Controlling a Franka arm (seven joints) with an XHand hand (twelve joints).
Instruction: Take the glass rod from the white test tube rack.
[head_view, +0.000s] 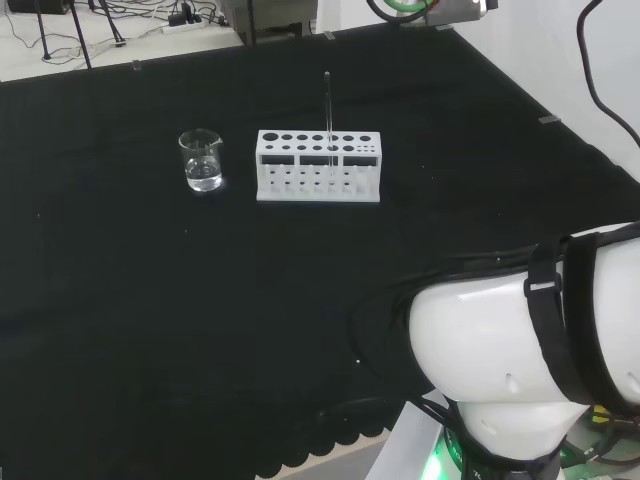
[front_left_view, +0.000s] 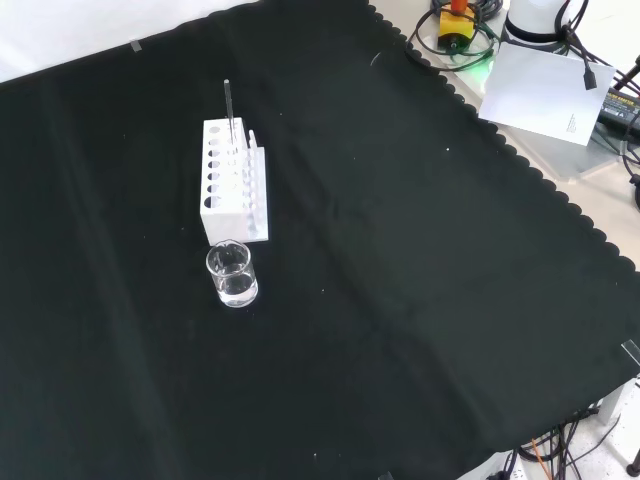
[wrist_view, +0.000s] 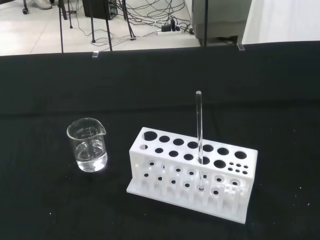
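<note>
The thin, clear glass rod (wrist_view: 199, 127) stands upright in a hole of the white plastic test tube rack (wrist_view: 192, 172) on the black-clothed desk (head_view: 150, 300), ahead of the wrist camera; whether the hand is released or clenched cannot be told. The rod is judged light, stiff, slippery and fragile; take it on the exposed shaft above the rack and lift straight up.

head rear-high, front opposite, wrist nearest rack (wrist_view: 192, 172)

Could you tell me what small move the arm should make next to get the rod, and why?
Probably bring the hand over the rack and down toward the top of the glass rod. The rod stands upright in a hole of the rack, untouched, with the beaker beside the rack and apart from it.
</note>
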